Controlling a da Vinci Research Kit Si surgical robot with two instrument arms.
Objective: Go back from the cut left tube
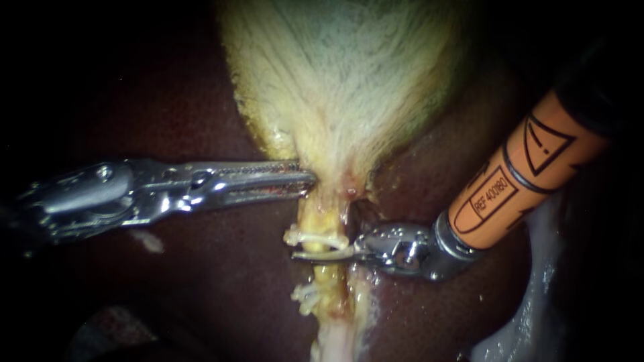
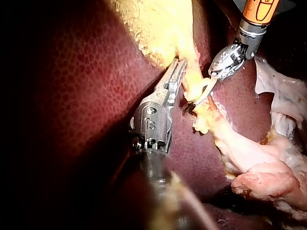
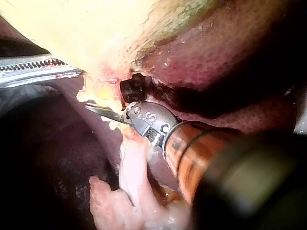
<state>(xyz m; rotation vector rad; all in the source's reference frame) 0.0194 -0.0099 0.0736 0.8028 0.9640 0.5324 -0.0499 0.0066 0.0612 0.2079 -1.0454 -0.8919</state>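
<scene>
The pale yellow gallbladder [image 1: 342, 74] narrows down to a yellow tube [image 1: 327, 271] lying on the dark liver [image 1: 201, 268]. A white clip [image 1: 318, 238] crosses the tube and a second clip [image 1: 305, 293] sits lower down. My right instrument [image 1: 298, 255], on an orange shaft, lays its thin curved blades together across the tube between the two clips. The blades hide whether the tube is parted. My left instrument [image 1: 305, 179] has its toothed jaws shut on the gallbladder's edge, just above the upper clip. Both instruments also show in the left wrist view, left [image 2: 181, 64] and right [image 2: 193, 98].
Whitish tissue [image 1: 530, 302] runs along the liver below the right instrument's shaft. A pale pink lump of tissue [image 2: 259, 163] trails from the tube beyond the clips. A dark shadow falls on the liver beside the right instrument's wrist.
</scene>
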